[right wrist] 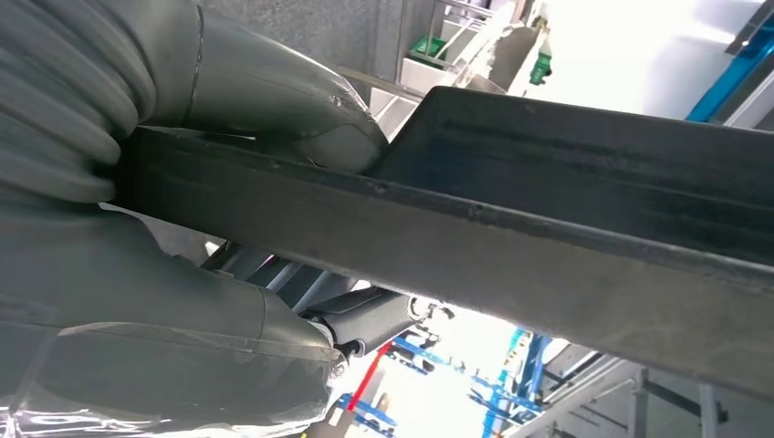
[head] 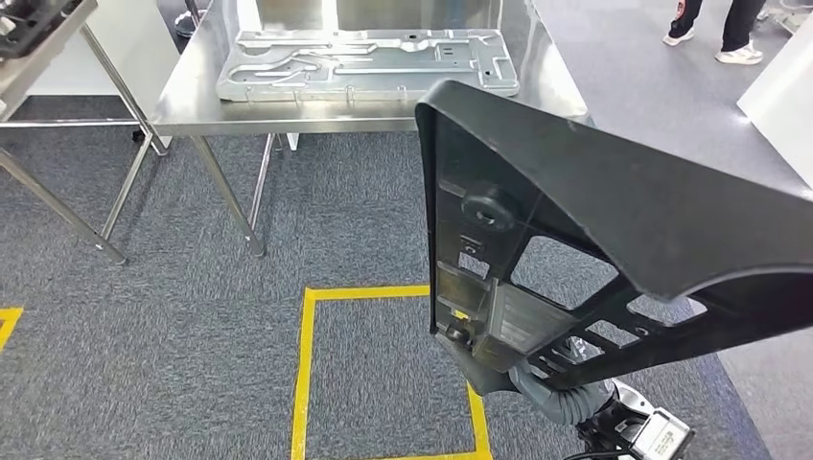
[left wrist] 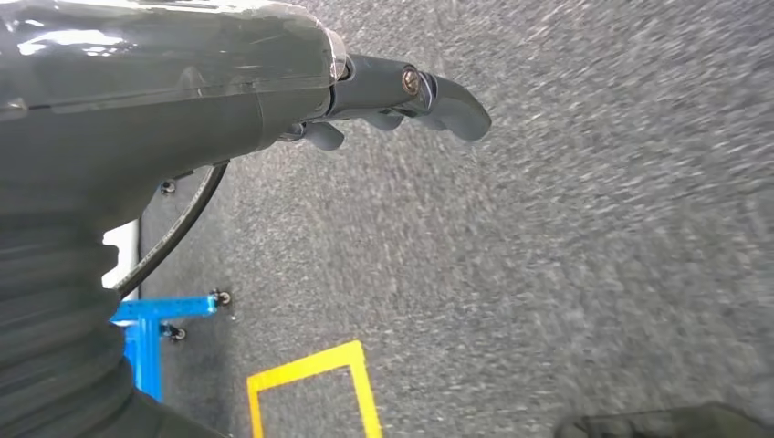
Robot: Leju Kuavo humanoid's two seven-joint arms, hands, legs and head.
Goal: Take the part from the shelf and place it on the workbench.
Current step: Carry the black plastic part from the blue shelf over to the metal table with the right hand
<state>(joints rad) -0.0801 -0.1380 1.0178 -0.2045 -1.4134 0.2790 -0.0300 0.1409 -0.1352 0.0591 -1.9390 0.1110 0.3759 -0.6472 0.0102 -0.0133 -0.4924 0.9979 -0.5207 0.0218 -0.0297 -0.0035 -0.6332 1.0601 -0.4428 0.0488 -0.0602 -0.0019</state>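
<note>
The black plastic part is up in the air on the right side of the head view, well apart from the steel desk that stands further ahead on the grey carpet. It is a long, flat frame with several cut-out windows and a round knob on its inner face, and it is tilted so that one narrow end points toward the desk. The right robot hand holds this part — in the right wrist view the thick grey thumb lies on one side of the dark edge and the other fingers press from the opposite side, so the edge is clamped between them. In the head view the ribbed grey cover of the right wrist shows just below the lower end of the part. The left robot hand hangs over the carpet and holds nothing; its fingers are lightly curled but apart. A flat metal plate with pressed ribs and holes lies on the desk. On the carpet in front of the desk there is a square of yellow tape. Far at the upper right, the legs of a person stand on the floor.
</note>
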